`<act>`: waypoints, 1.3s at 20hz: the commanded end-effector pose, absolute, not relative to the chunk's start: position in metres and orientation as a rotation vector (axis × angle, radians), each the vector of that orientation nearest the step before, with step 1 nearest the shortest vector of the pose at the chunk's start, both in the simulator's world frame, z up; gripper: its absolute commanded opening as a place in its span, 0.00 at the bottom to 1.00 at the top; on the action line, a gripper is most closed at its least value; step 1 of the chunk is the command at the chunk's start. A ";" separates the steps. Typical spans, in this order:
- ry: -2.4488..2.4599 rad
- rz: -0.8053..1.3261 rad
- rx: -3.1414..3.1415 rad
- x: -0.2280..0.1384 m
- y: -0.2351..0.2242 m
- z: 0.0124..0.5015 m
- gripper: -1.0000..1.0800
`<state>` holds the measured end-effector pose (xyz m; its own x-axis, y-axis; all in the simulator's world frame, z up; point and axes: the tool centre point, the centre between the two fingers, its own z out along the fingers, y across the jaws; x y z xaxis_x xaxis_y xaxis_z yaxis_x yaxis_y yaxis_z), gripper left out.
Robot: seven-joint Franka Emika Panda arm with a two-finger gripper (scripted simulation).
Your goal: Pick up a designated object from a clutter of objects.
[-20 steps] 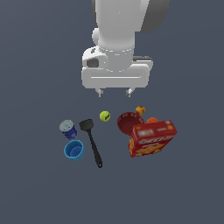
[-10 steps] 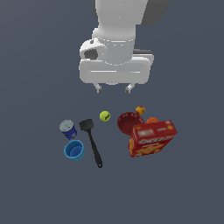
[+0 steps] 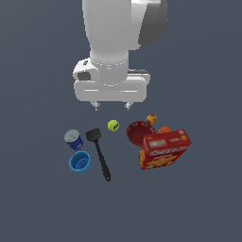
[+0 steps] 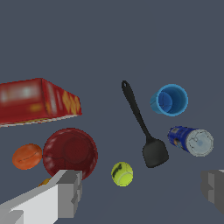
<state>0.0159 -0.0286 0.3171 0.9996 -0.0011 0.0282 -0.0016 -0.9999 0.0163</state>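
The white arm (image 3: 116, 42) fills the upper middle of the exterior view, and its tool (image 3: 112, 106) hangs above the worktop (image 3: 38, 203) with the two fingertips spread wide and nothing between them; in the wrist view the grey fingers (image 4: 70, 192) sit far apart at either edge of the frame.

The red cracker box (image 3: 164, 149) is the biggest item, lying at the exterior view's right of the clutter. Just beside it, toward the middle, stands the dark red bowl (image 3: 140, 132), with the orange (image 3: 164, 129) tucked between bowl and box and a small cube (image 3: 151, 119) (red and yellow faces) close behind them.

The black spatula (image 3: 99, 151) lies near the centre, blade toward the arm and handle pointing away.

At the exterior view's left of the spatula sits the light-blue cup (image 3: 80, 162), open mouth upward. Close beside the cup, nearer the arm, is the blue can (image 3: 73, 139), with its silvery-grey top showing; the wrist view (image 4: 190, 141) shows it clear of the spatula blade, not touching it.

The yellow-green ball (image 3: 113, 125) rests alone between the spatula blade and the bowl, almost directly below the tool.
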 end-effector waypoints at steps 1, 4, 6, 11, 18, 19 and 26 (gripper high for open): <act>-0.016 0.038 3.130 0.020 -0.048 0.299 0.96; -0.036 0.031 3.137 0.023 -0.078 0.271 0.96; -0.054 0.027 3.141 0.024 -0.103 0.249 0.96; -0.100 0.016 3.145 0.016 -0.166 0.192 0.96; -0.144 0.005 3.141 -0.003 -0.222 0.141 0.96; -0.148 0.003 3.140 -0.005 -0.227 0.137 0.96; -0.160 -0.002 3.138 -0.012 -0.238 0.126 0.96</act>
